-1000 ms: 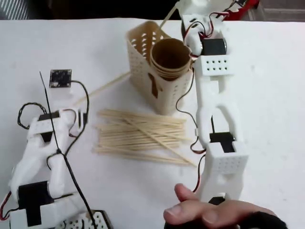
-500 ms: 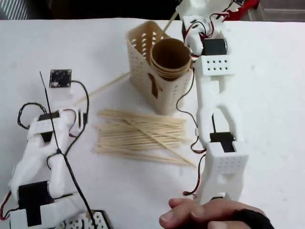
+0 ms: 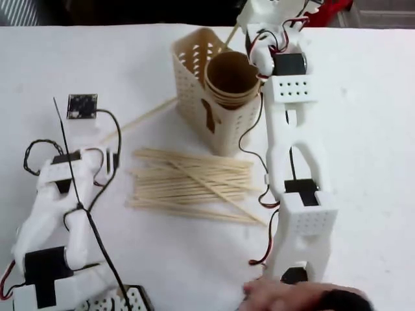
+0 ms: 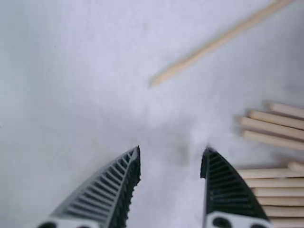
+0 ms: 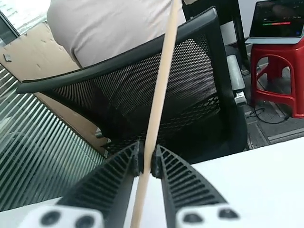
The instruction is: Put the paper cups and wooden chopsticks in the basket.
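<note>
A cream perforated basket [image 3: 194,71] stands at the far middle of the table, with stacked brown paper cups [image 3: 232,76] inside it. A pile of wooden chopsticks [image 3: 191,184] lies in front of the basket, and a single chopstick [image 3: 139,120] lies to its left. My right gripper [image 5: 148,164] is shut on one chopstick [image 5: 159,109], held beyond the basket near the table's far edge, where the stick [image 3: 230,30] pokes out. My left gripper [image 4: 171,161] hangs open low over bare table, beside the left ends of the pile [image 4: 270,128].
The right arm's white body [image 3: 295,162] stretches along the basket's right side. Black cables [image 3: 97,227] trail over the left arm. Behind the table's far edge stand a black mesh chair [image 5: 190,90] and a red stool [image 5: 280,71].
The right arm has edged slightly toward the basket with its chopstick. The left arm has kept still.
</note>
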Controlling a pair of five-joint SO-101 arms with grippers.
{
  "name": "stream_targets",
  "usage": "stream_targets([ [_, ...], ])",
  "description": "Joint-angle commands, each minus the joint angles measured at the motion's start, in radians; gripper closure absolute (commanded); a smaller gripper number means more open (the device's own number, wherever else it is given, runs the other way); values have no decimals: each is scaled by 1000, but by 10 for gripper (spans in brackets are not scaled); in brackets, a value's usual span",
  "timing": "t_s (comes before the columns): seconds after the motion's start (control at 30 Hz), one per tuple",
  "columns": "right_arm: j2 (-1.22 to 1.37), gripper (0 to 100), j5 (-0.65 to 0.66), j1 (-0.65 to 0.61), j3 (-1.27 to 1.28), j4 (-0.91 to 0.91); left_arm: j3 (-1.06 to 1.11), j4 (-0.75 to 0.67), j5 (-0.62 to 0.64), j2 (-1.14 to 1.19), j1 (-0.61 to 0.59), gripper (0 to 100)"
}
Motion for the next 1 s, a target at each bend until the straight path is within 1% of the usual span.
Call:
stream_targets([
  [0.0,-35,981,18,30,-21,12,-41,-3,2,-4,7,783],
  [0.1,-79,981,20,58,-72,105,-41,-3,2,-4,8,783],
  [0.17,-119,981,49,61,-114,189,-43,-3,2,-4,10,783],
  [0.33,-246,981,110,21,-212,387,-43,-3,2,-4,10,783],
  [0.53,-435,981,186,-31,-299,522,-40,-3,2,-4,10,783],
  [0.63,-533,981,195,-81,-302,602,-40,-3,2,-4,10,783],
  [0.8,-630,981,215,-263,-299,800,-40,-3,2,-4,7,783],
  [0.87,-645,981,315,-341,-299,889,-38,-3,2,-4,7,783],
  [0.97,-659,981,592,-472,-301,1041,-38,-3,2,-4,7,783],
])
